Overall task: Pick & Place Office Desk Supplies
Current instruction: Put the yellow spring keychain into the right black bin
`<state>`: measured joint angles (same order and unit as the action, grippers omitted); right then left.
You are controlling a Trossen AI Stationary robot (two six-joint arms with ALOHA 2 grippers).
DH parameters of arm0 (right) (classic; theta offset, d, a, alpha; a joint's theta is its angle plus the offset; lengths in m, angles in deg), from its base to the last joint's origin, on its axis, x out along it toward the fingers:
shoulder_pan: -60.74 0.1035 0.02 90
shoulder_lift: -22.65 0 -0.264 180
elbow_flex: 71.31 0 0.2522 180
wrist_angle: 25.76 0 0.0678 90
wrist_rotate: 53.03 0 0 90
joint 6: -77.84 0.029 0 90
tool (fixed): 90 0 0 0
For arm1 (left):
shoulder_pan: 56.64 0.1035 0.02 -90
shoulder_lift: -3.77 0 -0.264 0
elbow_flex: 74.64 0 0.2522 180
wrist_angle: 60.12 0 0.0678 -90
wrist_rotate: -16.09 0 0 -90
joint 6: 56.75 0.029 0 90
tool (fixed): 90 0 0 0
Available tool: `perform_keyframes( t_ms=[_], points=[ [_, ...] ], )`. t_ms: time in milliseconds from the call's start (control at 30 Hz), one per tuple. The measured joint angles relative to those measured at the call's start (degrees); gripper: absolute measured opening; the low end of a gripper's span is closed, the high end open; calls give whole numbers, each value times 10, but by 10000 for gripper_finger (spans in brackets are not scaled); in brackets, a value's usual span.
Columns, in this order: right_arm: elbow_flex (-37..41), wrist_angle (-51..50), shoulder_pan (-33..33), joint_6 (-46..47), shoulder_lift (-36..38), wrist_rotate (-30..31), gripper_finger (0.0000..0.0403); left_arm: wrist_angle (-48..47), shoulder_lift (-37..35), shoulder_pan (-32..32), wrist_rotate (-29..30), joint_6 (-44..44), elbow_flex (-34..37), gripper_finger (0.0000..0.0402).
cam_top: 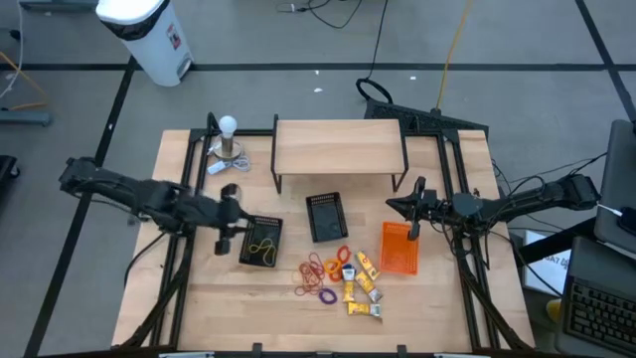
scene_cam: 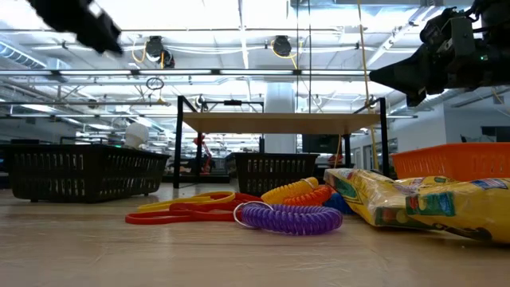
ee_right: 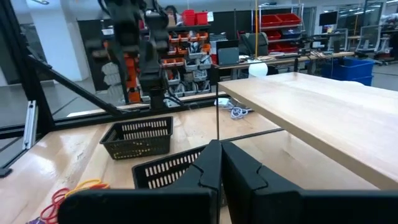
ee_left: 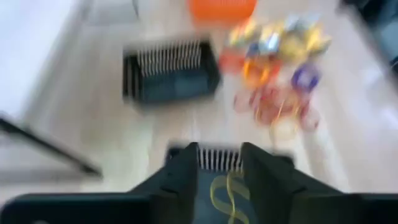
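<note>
Here the left end effector (cam_top: 238,221) hovers parted above the black basket (cam_top: 262,241).

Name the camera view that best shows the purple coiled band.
The low view: the purple coiled band lies close and sharp in front, its loops distinct. The high view shows it only as a small ring in the pile. The left wrist view blurs it. The right wrist view misses it.

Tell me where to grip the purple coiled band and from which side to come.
Grip the purple coiled band across one arc of its ring, coming straight down from above. It lies flat on the table with its hole facing up, so one finger can probably drop inside and one outside. Choose the arc facing away from the red bands, which touch its other side.
</note>
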<state>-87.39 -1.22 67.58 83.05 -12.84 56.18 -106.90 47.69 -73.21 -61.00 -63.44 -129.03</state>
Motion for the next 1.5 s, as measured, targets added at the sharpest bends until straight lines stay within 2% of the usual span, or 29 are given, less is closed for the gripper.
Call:
perform_keyframes(
  t_ms=[133, 200, 267, 400, 600, 767, 933, 1067, 1300, 1400, 1500],
  points=[
    [0, -5, 0, 1, 0, -13, 0, 41, -67, 6, 2, 70, 0, 26],
    [0, -4, 0, 1, 0, -32, 0, 58, -91, 10, 2, 99, 6, 9],
    [0, -4, 0, 1, 0, -47, 0, 99, -113, 15, -13, 125, 22, 11],
    [0, -3, 0, 2, 0, -76, 0, 181, -150, 32, -83, 172, 56, 3],
    [-5, 6, 0, 8, 0, -114, 0, 217, -189, 73, -84, 154, 110, 3],
    [-30, -81, 0, -4, -5, -118, 0, 279, -213, 103, -83, 104, 182, 2],
    [-68, -103, 0, -7, -18, -118, 0, 339, -219, 128, -68, 52, 258, 2],
    [-127, -183, 0, 0, -36, -94, 0, 403, -219, 147, -68, 26, 313, 1],
    [-300, -386, 0, 7, -124, -90, 1, 485, -219, 175, -63, -12, 365, 2],
    [-382, -467, 0, 21, -186, -97, 23, 496, -219, 183, -53, -13, 372, 6],
    [-459, -535, 2, 26, -257, -105, 64, 495, -219, 190, -39, -11, 379, 10]
  ],
)
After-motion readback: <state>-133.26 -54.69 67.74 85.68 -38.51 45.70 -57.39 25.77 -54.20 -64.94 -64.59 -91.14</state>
